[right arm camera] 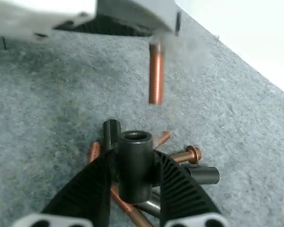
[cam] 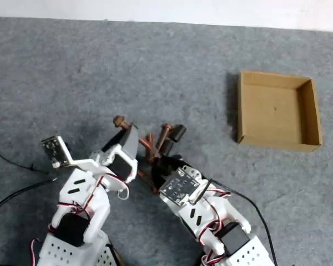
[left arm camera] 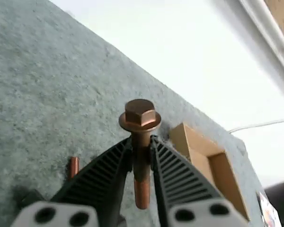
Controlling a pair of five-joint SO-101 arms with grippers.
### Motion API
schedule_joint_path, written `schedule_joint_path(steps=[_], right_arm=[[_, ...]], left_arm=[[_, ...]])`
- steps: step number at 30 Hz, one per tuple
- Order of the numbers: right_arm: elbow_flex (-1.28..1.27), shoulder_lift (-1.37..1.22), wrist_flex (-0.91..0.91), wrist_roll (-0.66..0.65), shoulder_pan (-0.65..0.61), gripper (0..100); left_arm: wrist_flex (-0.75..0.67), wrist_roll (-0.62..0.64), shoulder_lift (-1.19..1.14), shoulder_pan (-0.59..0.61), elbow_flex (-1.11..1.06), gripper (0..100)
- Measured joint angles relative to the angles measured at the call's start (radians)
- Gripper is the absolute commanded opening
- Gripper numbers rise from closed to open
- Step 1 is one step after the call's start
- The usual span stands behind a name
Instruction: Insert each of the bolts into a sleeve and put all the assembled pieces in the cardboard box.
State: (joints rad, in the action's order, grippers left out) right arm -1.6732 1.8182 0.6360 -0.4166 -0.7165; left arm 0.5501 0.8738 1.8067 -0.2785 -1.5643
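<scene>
- Since the grey tabletop (cam: 72, 66) lies bare across the upper half of the high view, the arms have open room ahead. Its far edge runs along the top of the frame, well away from the work.
- The cardboard box (cam: 272, 111) sits at upper right, open side up with nothing inside, well apart from both arms. Its raised walls are the edge to clear at delivery.
- A pile of loose bolts and sleeves (cam: 155, 149) lies at the frame's centre, between the two arms. It crowds the space under the work, and a low sweep could scatter it.
- The right end effector (right arm camera: 132, 155) is clenched around a black sleeve (right arm camera: 134, 170), whose open bore faces up.
- The left end effector (left arm camera: 141, 142) grips a copper bolt (left arm camera: 140, 116) by the shank, with the tip poking free past the jaws.
- The step in hand looks like the first insertion. The bolt's tip hangs near the sleeve but apart from it, so the next move calls for lining tip and bore on one axis before pushing in.
</scene>
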Motion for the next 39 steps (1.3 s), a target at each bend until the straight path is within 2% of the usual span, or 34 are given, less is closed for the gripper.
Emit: schedule_joint_path(steps=[13,26,34,39], right_arm=[[0.0,-0.002,0.0,-0.003,0.041,0.5],[0.0,-0.002,0.0,-0.003,0.044,0.5],[0.0,-0.002,0.0,-0.005,0.043,0.5],[-0.002,0.002,0.003,-0.005,0.035,0.5]], left_arm=[[0.143,0.005,0.003,-0.15,0.052,0],[0.199,0.006,0.012,-0.16,0.074,0],[0.298,0.002,0.0,-0.253,0.087,0],[0.304,0.0,0.002,-0.261,0.083,0]])
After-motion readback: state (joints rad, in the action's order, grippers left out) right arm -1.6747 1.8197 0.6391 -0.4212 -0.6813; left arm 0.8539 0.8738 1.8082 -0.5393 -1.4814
